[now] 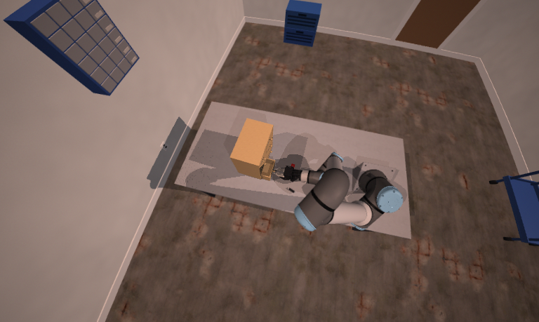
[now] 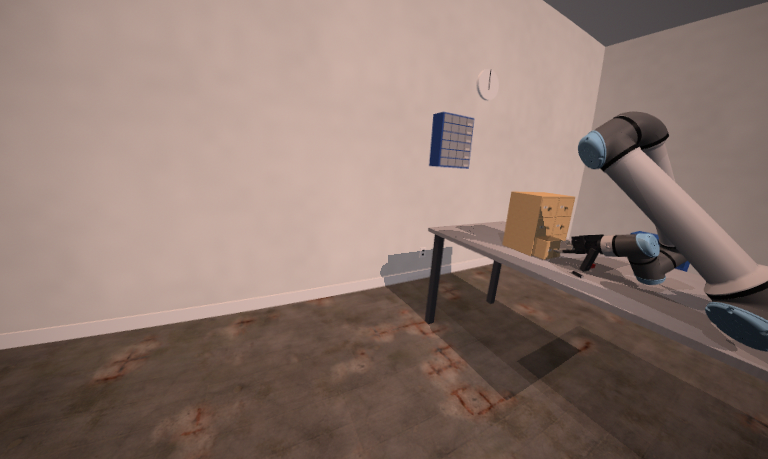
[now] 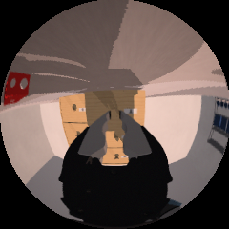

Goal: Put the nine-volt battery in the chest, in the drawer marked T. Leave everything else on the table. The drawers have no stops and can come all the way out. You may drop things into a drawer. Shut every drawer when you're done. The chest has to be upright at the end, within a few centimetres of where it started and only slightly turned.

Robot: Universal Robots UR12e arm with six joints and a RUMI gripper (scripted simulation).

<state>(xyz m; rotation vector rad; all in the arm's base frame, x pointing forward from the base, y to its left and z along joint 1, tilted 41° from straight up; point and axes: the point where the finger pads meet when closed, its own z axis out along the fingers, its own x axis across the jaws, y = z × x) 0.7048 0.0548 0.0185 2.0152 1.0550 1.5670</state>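
The tan chest (image 1: 252, 148) stands upright on the grey table, its drawer fronts facing the arm. A bottom drawer (image 1: 267, 170) at the chest's near corner sticks partly out. My gripper (image 1: 279, 172) reaches in level and is shut on that drawer's knob; the wrist view shows the fingers pinching the knob in front of the drawer fronts (image 3: 73, 111). The drawer letters are too small to read. A small red block with two round spots (image 1: 293, 165) lies on the table just behind the gripper and also shows in the wrist view (image 3: 16, 87); it may be the battery.
A small dark, slim object (image 1: 290, 189) lies on the table near the front edge, beside my forearm. The arm's base (image 1: 381, 196) sits on the table's right part. The chest (image 2: 536, 222) is near the table's left end. A blue cart (image 1: 524, 207) stands off to the right.
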